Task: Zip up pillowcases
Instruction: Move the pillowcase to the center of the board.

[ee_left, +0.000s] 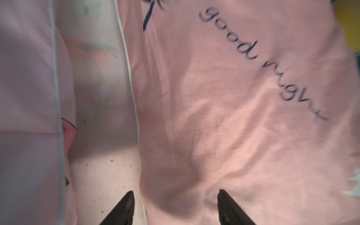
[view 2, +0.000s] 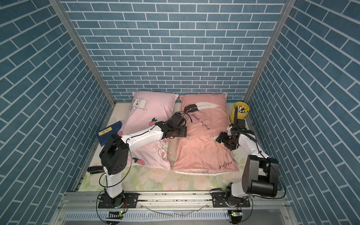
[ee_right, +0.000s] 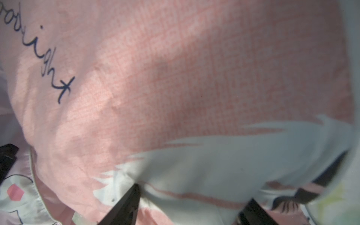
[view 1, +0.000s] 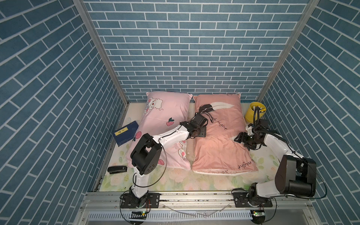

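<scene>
Two stuffed pillowcases lie side by side on the bed in both top views: a light pink one with bunnies and peaches (view 1: 165,118) on the left and a salmon one with feathers and "good night" script (view 1: 218,140) on the right. My left gripper (view 1: 201,134) points down at the salmon case's left edge. In the left wrist view it (ee_left: 176,194) is open, one finger over the sheet and one over the salmon fabric (ee_left: 233,116). My right gripper (view 1: 238,138) sits on the salmon case's right edge. It (ee_right: 193,194) is partly closed, its fingers pressed into a white feather print (ee_right: 233,155).
A yellow cup of pens (view 1: 255,112) stands at the back right, just behind the right wrist. A blue book (view 1: 126,133) and a black stapler (view 1: 117,169) lie along the left side. The floral sheet (view 1: 175,181) shows in front of the pillows. Blue brick walls enclose three sides.
</scene>
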